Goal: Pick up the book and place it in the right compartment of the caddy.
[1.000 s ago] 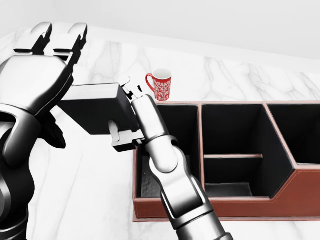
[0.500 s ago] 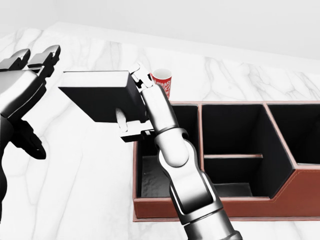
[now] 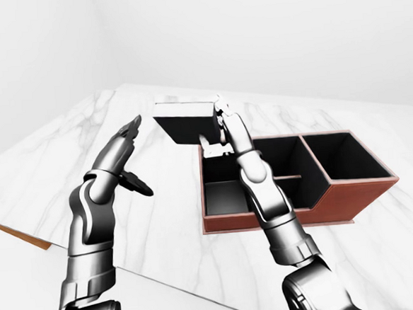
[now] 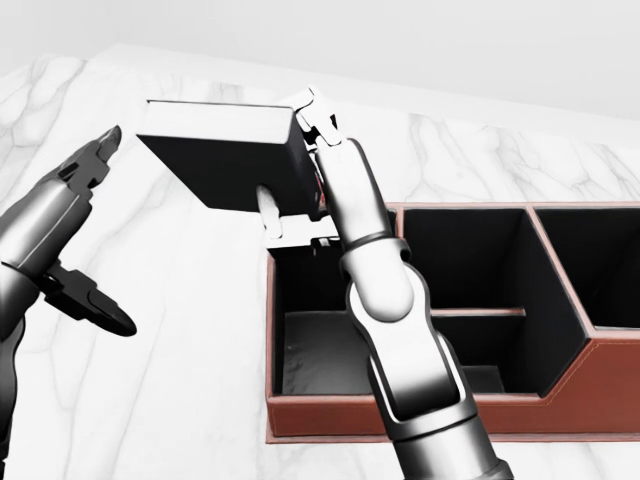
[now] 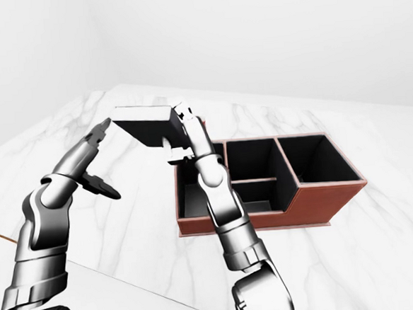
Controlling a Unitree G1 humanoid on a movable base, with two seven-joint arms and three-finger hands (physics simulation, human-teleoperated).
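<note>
Holding a dark book (image 4: 225, 160) in the air, the robot's right hand (image 4: 300, 185) has its fingers closed round the book's right edge, above the marble table (image 4: 180, 330) and just left of the far left corner of the caddy (image 4: 420, 415). The book sits tilted, clear of the table. The left hand (image 4: 75, 195) hangs to the left, apart from the book, fingers stretched out and gripping nothing. The caddy is a red-brown box with black insides, split into sections; the right compartment (image 3: 348, 156) lies at the opposite end from the book. A mug may stand behind the hand, but it cannot be made out. Judging by this, the pickup is done; what remains is carrying the book rightward across the caddy, lowering it into that right compartment and letting go.
</note>
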